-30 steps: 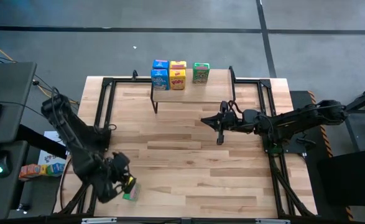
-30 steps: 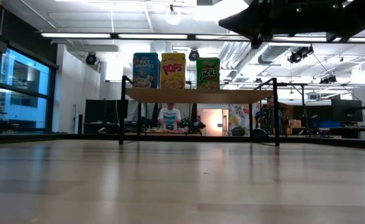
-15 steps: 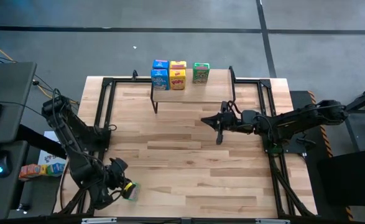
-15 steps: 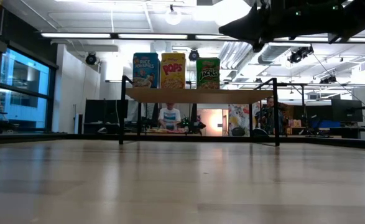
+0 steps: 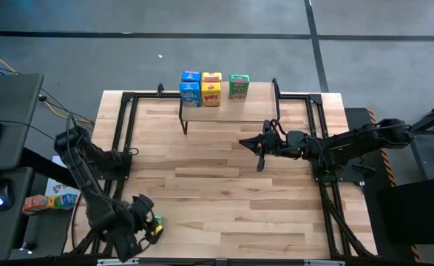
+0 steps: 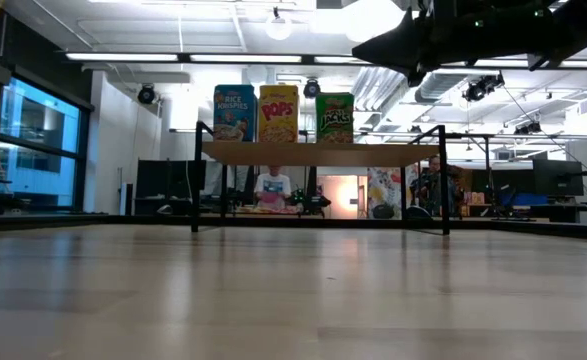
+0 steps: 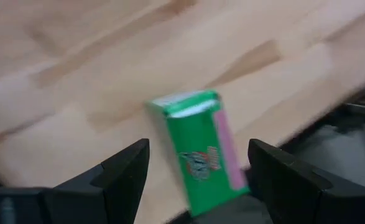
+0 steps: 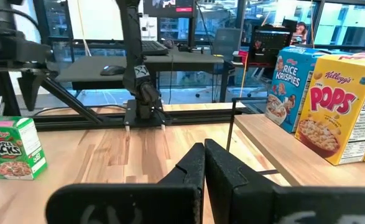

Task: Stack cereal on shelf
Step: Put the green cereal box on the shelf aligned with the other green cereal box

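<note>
A green cereal box (image 7: pixel 202 163) stands on the table near its near-left corner (image 5: pixel 157 228), and is also seen in the right wrist view (image 8: pixel 13 149). My left gripper (image 7: pixel 199 147) is open and hovers over it, one finger on each side; I see no touch. Five more cereal boxes stand on the shelf (image 6: pixel 323 155): two blue (image 6: pixel 234 112), two yellow (image 6: pixel 279 113) and one green (image 6: pixel 334 117). My right gripper (image 8: pixel 204 150) is shut and empty. It hangs over the table's right half (image 5: pixel 243 142), in front of the shelf (image 5: pixel 231 109).
Black metal frames run along the table's left (image 5: pixel 124 125) and right (image 5: pixel 316 133) sides. More small boxes (image 5: pixel 48 201) lie off the table to the left. Bare wood (image 5: pixel 224 192) stretches between the two arms. A person (image 6: pixel 271 186) sits in the room far behind.
My left arm has swung toward the table's near edge and brought its gripper closer over the green box, which has stayed where it stood. My right arm has kept still.
</note>
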Robot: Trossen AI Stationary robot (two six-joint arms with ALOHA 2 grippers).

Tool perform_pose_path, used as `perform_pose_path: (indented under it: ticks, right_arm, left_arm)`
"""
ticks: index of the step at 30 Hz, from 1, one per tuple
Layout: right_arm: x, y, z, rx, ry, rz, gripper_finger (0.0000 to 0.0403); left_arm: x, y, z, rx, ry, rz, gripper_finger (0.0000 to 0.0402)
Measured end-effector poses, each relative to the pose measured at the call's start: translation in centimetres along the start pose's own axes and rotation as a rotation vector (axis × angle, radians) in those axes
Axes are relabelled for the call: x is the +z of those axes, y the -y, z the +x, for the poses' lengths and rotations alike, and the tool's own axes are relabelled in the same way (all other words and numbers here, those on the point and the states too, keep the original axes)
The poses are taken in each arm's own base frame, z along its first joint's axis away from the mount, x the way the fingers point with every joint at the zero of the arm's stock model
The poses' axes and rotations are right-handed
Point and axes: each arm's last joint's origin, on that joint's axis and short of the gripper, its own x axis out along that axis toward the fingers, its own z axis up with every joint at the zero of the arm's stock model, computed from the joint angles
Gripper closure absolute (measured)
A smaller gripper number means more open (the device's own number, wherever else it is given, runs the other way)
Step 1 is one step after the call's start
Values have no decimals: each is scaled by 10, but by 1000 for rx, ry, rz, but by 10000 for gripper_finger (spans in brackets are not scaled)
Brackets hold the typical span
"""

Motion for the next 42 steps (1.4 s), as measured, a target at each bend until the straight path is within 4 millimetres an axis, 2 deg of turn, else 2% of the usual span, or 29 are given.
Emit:
perform_pose_path:
  ticks: [4,9,23,33,42]
  right_arm:
    - [0,0,0,0,0,8,402]
    - [0,0,0,0,-3,7,402]
    - [-3,0,0,2,-27,3,402]
    - [-3,0,0,2,-30,2,402]
    - [-3,0,0,2,-30,17,402]
  left_arm:
    - [-6,12,5,104,-3,9,137]
    - [-7,21,11,116,11,18,138]
    - [-5,22,12,116,15,-15,138]
    - [-18,26,42,235,-28,29,138]
    - [-19,26,44,242,-34,74,138]
